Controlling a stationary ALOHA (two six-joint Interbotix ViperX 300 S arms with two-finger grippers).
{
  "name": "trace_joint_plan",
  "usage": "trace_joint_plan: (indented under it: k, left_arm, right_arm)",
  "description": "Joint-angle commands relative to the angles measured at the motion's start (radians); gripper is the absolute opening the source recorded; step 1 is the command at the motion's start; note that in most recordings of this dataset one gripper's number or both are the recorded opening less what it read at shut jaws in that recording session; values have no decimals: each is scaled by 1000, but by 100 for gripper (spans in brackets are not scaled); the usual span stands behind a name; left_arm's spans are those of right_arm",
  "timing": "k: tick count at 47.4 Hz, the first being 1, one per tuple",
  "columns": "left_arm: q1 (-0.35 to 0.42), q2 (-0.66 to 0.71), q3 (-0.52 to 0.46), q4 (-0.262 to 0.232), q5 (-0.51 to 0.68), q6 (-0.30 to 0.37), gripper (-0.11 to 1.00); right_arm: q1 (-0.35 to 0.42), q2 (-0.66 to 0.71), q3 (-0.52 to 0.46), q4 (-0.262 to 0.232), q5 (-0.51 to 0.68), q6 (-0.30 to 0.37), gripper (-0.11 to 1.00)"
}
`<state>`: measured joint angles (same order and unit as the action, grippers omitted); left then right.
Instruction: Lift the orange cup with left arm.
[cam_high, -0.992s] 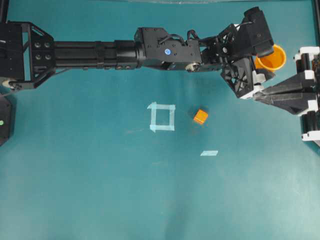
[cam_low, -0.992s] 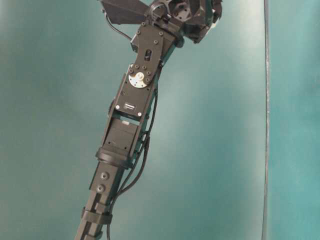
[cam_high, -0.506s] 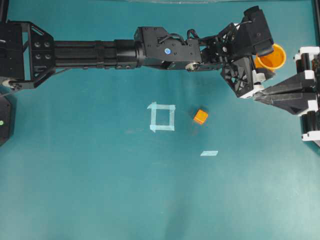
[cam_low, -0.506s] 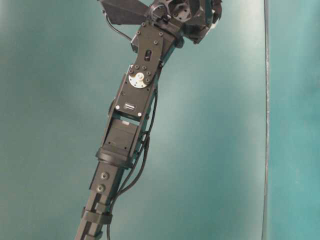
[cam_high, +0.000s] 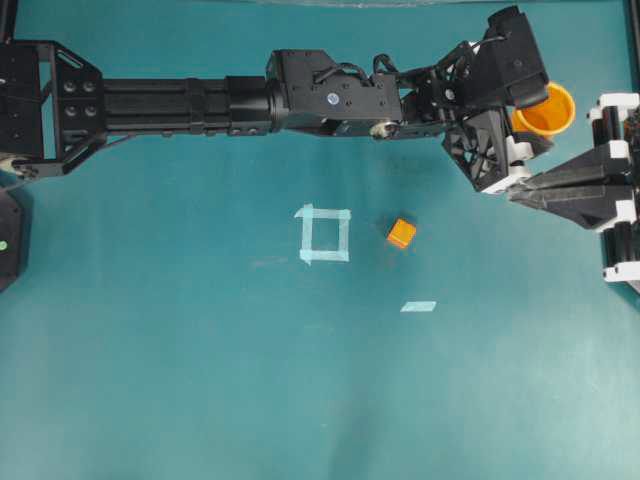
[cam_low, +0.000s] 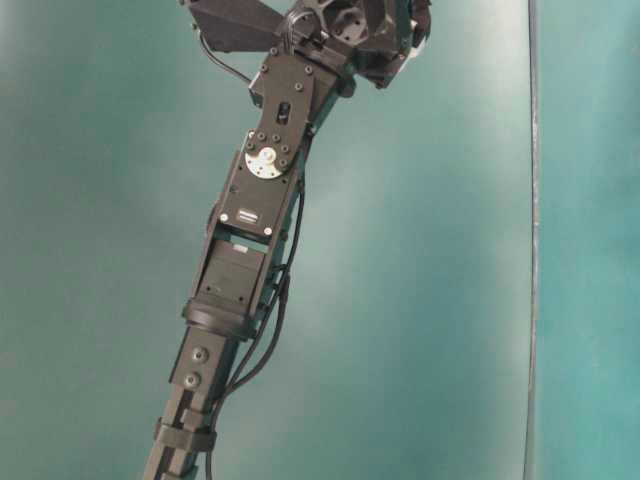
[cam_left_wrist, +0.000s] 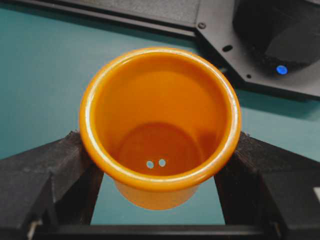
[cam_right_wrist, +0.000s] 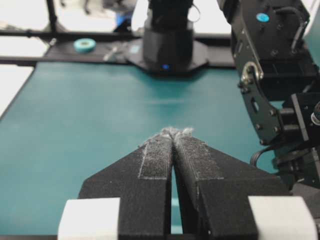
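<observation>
Stretching under your cameras is a flat teal table mat (cam_high: 200, 380), marked with a pale tape square (cam_high: 324, 234) near the middle and a short pale tape strip (cam_high: 419, 306) lower right. A small orange cube (cam_high: 401, 233) sits just beside the square's right edge. At the far end of the mat, your right wrist view shows a black robot base (cam_right_wrist: 167, 50) with a blue light, a roll of teal tape (cam_right_wrist: 84, 45) on a dark ledge, and bright, blurred room clutter behind.

Your long black jointed left arm (cam_high: 250, 98) reaches across the top of the overhead view to the right corner, where the small round yellow-orange plastic cup (cam_high: 547, 110) stands upright between the black fingers (cam_left_wrist: 45, 170) of the left gripper (cam_left_wrist: 159, 187). The jaws press the cup's wall from both sides just under its rim, closed on it. Teal mat shows beneath the cup's base in the left wrist view, and the cup has left the surface.

Your right gripper (cam_right_wrist: 173, 137) rests pointed at the right edge, its two padded tips touching, holding nothing.

Against a second ago, arm and cup sit slightly higher in the overhead view, and the arm slightly further left in the table-level view; cube and tape are unmoved.
</observation>
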<state>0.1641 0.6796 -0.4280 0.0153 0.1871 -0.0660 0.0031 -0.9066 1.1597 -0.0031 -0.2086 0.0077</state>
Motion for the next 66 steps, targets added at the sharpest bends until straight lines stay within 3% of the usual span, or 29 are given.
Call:
trace_joint_plan:
  k: [1, 66]
  left_arm:
    - [2, -71, -29, 3, -3, 3, 63]
    - [2, -71, -31, 3, -3, 3, 63]
  right_arm:
    - [2, -2, -29, 0, -3, 2, 0]
    - [2, -2, -29, 0, 9, 2, 0]
